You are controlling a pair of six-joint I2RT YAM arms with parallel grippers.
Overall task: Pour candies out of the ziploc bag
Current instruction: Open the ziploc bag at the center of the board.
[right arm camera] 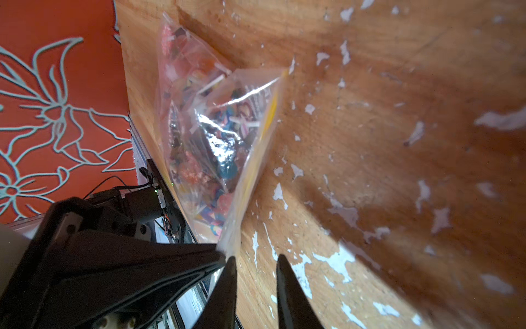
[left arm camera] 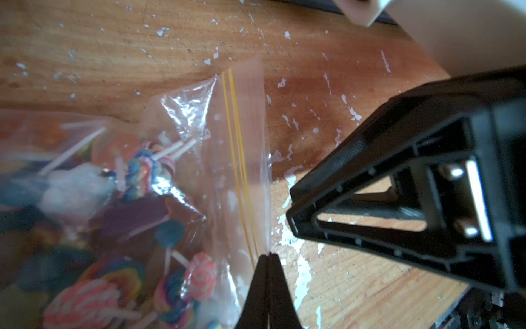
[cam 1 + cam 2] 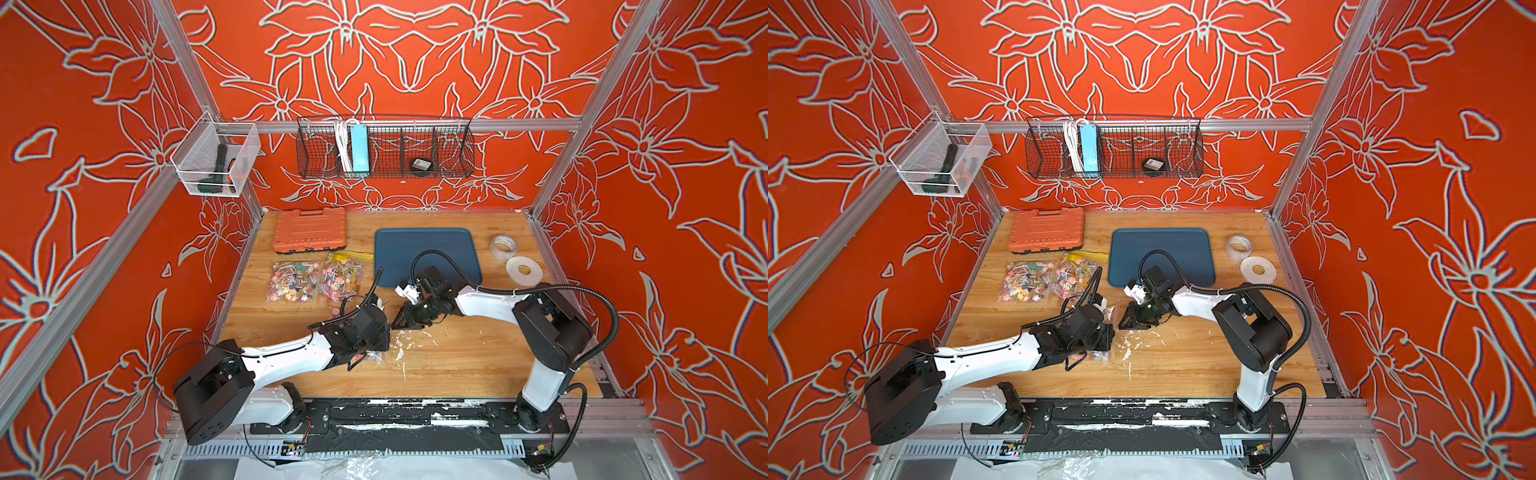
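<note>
Walls (image 3: 415, 50) on 3 sides, orange-red w/ pale flower outlines. Aluminium frame bar (image 3: 523, 124) crosses the back wall; a black wire basket (image 3: 449, 153) hangs on it, a white mesh basket (image 3: 195, 166) at left corner. Wooden table top (image 3: 457, 365), white scuffs near front.

Probably a robot lab: aluminium frame (image 3: 519, 124), toolcase (image 3: 309, 230)

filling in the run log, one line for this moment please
left claw: shut on clear plastic ziploc bag | right claw: open beside bag edge | multicoloured lollipop candies: inside bag
</note>
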